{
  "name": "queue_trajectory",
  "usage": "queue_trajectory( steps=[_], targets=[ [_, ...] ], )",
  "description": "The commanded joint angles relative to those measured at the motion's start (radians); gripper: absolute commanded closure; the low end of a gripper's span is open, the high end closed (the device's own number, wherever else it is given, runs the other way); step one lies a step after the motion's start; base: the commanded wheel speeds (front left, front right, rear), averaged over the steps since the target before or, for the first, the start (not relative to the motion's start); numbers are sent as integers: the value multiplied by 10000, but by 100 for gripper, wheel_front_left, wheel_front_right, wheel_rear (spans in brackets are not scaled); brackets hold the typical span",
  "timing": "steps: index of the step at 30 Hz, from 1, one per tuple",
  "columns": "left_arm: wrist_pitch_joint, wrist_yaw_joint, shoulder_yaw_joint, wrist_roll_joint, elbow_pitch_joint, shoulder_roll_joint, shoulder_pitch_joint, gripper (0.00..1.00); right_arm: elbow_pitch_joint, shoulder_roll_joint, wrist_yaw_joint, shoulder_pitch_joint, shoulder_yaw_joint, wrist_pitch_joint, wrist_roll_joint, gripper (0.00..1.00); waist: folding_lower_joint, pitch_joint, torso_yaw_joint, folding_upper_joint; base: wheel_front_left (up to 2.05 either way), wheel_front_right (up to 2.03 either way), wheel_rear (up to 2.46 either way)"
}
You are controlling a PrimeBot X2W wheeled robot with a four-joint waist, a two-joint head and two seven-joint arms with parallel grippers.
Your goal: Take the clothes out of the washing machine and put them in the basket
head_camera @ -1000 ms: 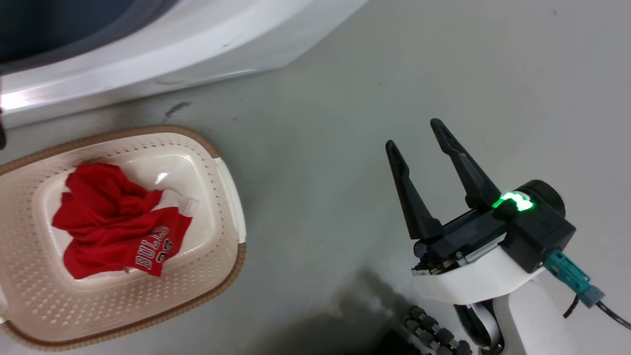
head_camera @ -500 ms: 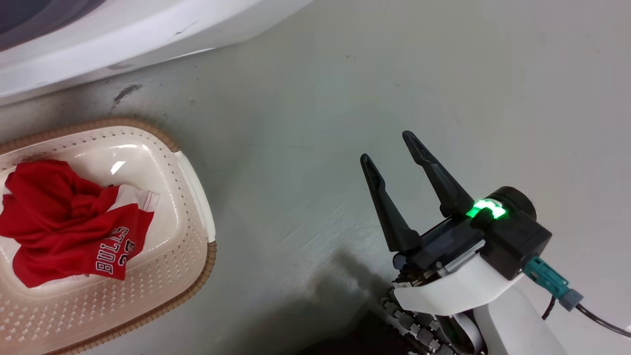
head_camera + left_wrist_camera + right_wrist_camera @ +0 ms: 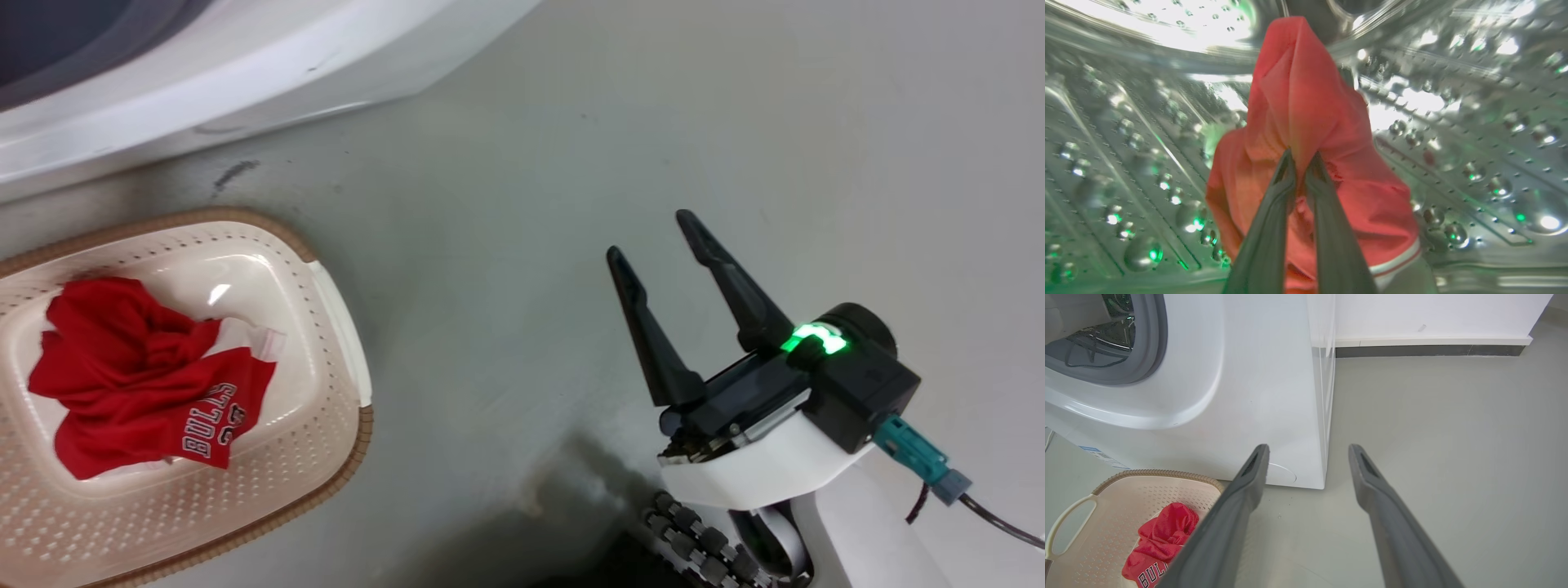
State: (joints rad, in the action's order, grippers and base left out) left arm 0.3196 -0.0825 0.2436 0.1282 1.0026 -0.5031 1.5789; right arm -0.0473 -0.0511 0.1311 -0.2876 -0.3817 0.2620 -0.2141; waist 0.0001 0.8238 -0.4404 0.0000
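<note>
Left gripper (image 3: 1301,157): jaws pinched tight on a red garment (image 3: 1306,102) inside the steel drum (image 3: 1126,143) of the washing machine (image 3: 1265,396).
Right gripper (image 3: 649,233): jaws spread, holding nothing, above the floor (image 3: 506,163).
Basket (image 3: 349,343): on the floor near the washing machine, a red jersey (image 3: 139,384) crumpled inside.

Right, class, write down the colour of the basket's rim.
Brown, woven-looking, around the cream basket; head view shows it best.

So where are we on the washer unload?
Done: one red Bulls jersey lies in the basket. In hand: the left pincer is shut on a second red garment inside the drum. Left: pull it out and drop it in the basket. Anything more behind it: cannot tell. The right pincer is open, holding nothing.
</note>
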Motion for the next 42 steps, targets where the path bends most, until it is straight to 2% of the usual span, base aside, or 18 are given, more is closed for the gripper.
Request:
queue_trajectory(
  steps=[1,7,17,20,29,36,42],
  targets=[
    [-175,-51,-41,74,-98,9,-202,100,12,16,-7,-151,66,33,28,0,-1,-171,155,0,0,0,0],
    [-2040,-244,-206,428,-673,372,-1532,100,112,14,-7,-56,568,35,412,0,-1,-1080,758,0,0,0,0],
    [-4859,197,-476,1271,-380,1165,-3784,100,311,8,-7,618,1096,-459,907,0,-1,-3511,1668,0,0,0,0],
    [-5415,289,-501,1420,-361,1399,-4466,100,283,7,-7,923,1254,-668,1035,0,-1,-4219,1877,0,0,0,0],
    [-5853,453,-898,1973,-1519,1861,-6949,100,107,8,-7,1788,1517,-1269,1157,0,-1,-5968,2391,0,0,0,0],
    [-5866,495,-1163,1980,-3881,2093,-9100,100,-111,8,-7,2297,1881,-1559,1246,0,-1,-6877,2852,0,0,0,0],
    [-5847,464,-958,1836,-6024,2261,-10735,100,-350,8,-7,2675,2209,-1806,1360,0,-1,-7464,3329,0,0,0,0]
  ],
)
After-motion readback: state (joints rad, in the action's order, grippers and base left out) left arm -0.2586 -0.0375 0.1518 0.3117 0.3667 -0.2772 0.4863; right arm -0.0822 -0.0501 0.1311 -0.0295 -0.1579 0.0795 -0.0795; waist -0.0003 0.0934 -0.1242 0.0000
